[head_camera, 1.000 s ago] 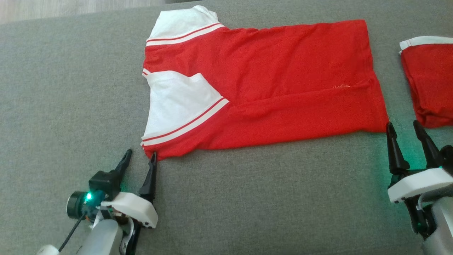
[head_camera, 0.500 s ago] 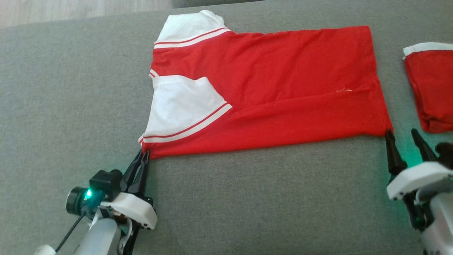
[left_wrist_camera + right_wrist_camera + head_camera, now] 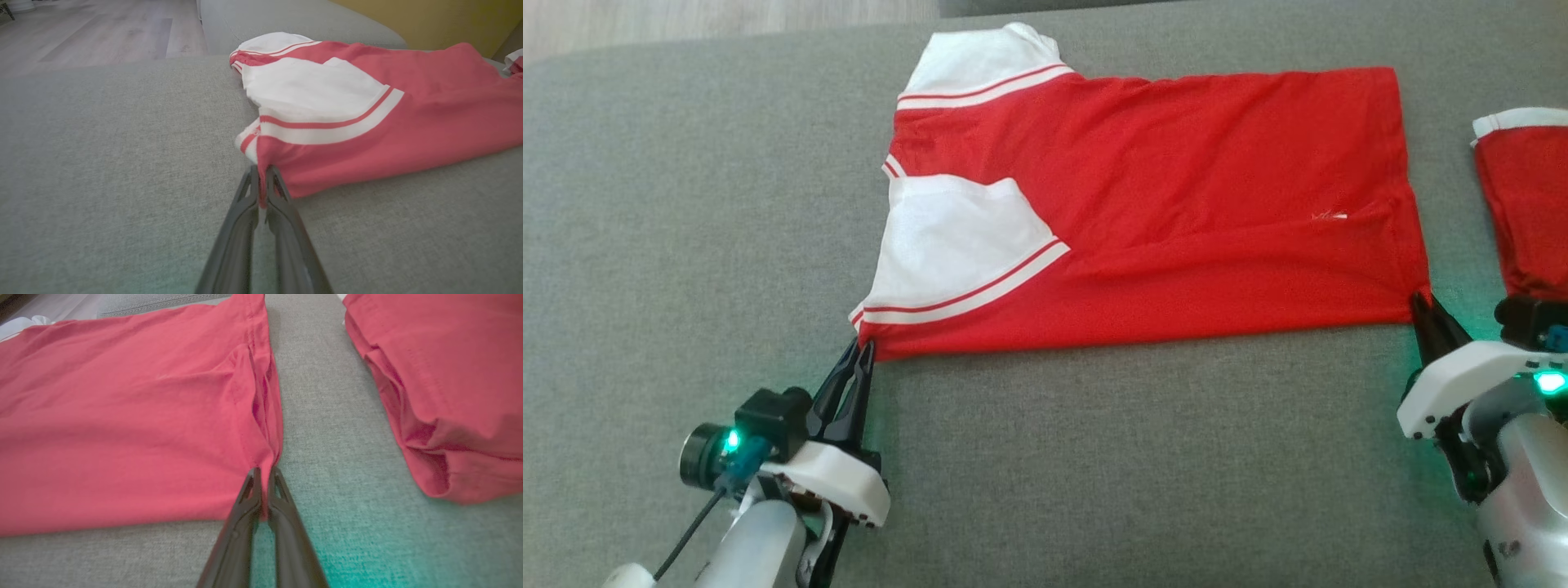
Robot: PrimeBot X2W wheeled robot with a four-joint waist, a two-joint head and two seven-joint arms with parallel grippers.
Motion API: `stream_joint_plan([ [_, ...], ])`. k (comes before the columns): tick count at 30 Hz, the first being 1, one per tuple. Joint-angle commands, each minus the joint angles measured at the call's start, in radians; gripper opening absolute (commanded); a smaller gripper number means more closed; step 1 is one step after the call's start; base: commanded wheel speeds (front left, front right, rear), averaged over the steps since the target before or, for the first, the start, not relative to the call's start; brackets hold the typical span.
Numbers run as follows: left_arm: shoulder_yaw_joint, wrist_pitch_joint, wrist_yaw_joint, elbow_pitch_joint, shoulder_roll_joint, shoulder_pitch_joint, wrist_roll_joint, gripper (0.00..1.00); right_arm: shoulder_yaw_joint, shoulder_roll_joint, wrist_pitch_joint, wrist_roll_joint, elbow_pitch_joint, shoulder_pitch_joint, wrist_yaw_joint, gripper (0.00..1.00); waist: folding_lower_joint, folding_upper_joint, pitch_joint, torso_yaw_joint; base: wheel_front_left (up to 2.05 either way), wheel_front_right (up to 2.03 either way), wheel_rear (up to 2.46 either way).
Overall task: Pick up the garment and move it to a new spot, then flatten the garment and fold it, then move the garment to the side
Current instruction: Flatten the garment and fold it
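Right pincer (image 3: 1419, 300) now clamped on near right corner of red and white T-shirt (image 3: 1176, 204), left pincer (image 3: 863, 349) pinching near left corner, shirt flat on grey cushion (image 3: 1094, 457), long side left to right, sleeves left

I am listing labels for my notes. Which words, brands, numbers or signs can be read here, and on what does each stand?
No text can be read.
One small white mark on the red shirt, near its hem: too small and blurred to read.
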Motion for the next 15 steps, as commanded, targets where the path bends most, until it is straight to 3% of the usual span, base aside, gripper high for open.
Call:
stream_joint_plan([
  [1, 0.035, -0.007, 0.011, -0.03, 0.034, -0.017, 0.002, 0.0, 0.015, -0.019, 0.004, 0.008, -0.005, 0.01, 0.007, 0.0, 0.0, 0.0, -0.008, 0.001, 0.0, 0.0, 0.0],
  [15, 0.005, 0.004, 0.051, -0.148, 0.037, 0.192, -0.019, 0.0, 0.005, -0.125, -0.003, 0.087, -0.14, 0.229, 0.007, 0.0, 0.0, 0.0, -0.119, 0.018, 0.0, 0.0, 0.0],
])
